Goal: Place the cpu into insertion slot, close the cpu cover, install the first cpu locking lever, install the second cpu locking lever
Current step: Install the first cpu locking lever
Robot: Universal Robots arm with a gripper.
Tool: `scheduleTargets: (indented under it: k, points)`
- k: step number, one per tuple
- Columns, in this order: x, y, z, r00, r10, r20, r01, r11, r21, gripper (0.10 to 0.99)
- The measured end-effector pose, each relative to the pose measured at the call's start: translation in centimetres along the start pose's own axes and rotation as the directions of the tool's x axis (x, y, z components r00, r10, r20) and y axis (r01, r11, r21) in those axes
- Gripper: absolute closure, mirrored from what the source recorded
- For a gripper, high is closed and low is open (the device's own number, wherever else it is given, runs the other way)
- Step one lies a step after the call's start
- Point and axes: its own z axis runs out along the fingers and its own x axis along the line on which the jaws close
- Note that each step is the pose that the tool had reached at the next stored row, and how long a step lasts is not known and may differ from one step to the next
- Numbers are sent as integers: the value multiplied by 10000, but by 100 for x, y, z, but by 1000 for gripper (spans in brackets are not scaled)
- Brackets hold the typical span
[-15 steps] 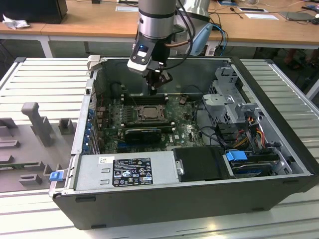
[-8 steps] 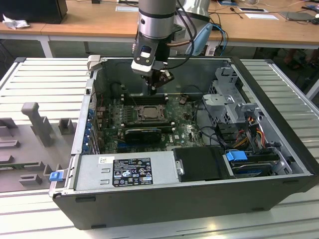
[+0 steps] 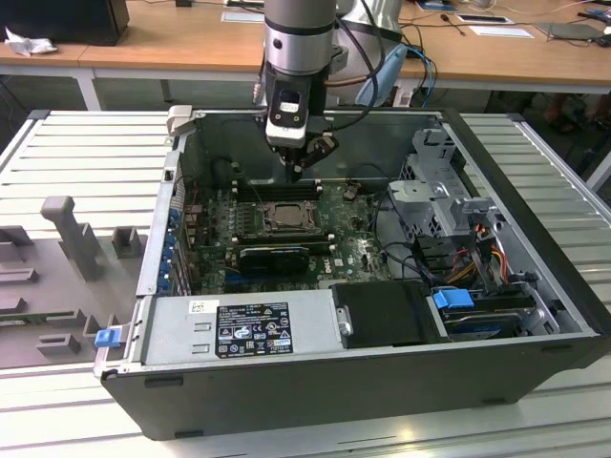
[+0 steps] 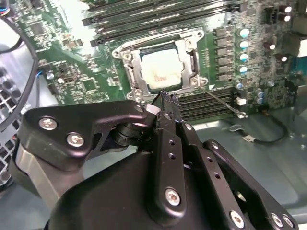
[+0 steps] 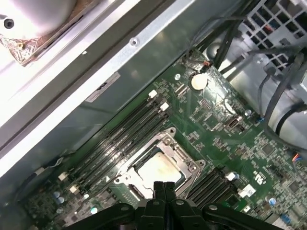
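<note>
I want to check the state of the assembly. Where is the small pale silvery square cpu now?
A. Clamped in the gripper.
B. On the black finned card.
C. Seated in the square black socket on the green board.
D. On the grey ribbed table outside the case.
C: the pale silvery cpu lies inside the square black insertion slot, framed by the thin silvery metal cpu cover.

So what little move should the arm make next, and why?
Probably slide the shut gripper sideways to the thin wire lever. The chip already sits under the lowered metal frame. That lever appears to stick out loose, and the gripper hovers right beside the frame.
</note>
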Motion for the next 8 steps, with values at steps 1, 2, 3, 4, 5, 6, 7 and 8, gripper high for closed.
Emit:
scheduleTargets:
  k: [1,2,3,4,5,6,7,8]
  points:
    - [0,1,1,9998,-178,50,178,9998,-55,980]
    - [0,1,1,9994,-355,50,355,9994,-60,980]
    - [0,0,0,9988,-491,46,491,9988,-60,980]
    - [1,0,0,9975,-706,37,706,9975,-61,980]
    - [1,0,1,9965,-838,31,838,9965,-63,980]
    - [0,0,1,9942,-1073,21,1073,9942,-64,980]
    - [0,0,1,9926,-1211,17,1211,9926,-66,980]
    - [0,0,1,9913,-1316,16,1317,9913,-70,980]
